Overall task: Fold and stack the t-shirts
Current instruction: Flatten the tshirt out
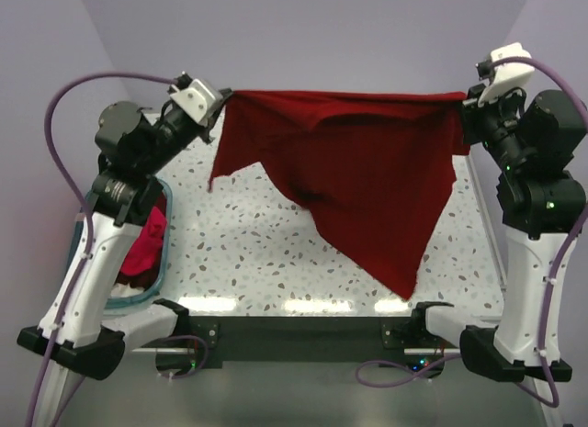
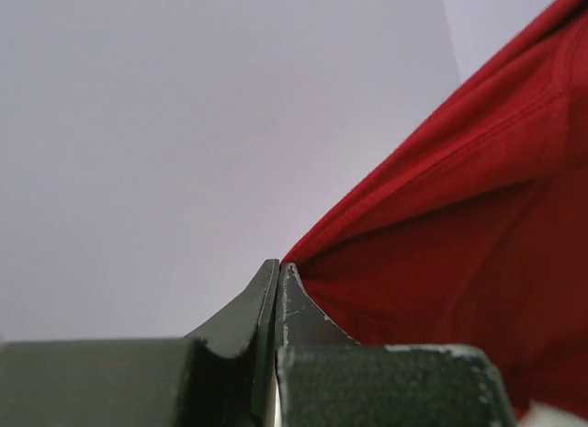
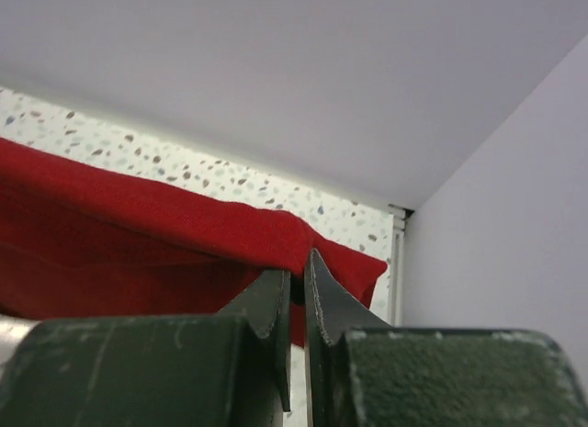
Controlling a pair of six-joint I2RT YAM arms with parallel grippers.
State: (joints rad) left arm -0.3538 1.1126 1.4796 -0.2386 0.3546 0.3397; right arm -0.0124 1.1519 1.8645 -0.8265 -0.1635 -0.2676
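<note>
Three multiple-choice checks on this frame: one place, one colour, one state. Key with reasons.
1. The teal basket sits: A) at the table's left edge B) at its right edge C) at its far edge.
2. The held t-shirt is: A) white B) deep crimson C) blue.
3. The left gripper and right gripper are: A) both open B) one open C) both shut on the t-shirt.
A: rim shows at left in top view. B: crimson in every view. C: wrist views show fingers pinching cloth.
</note>
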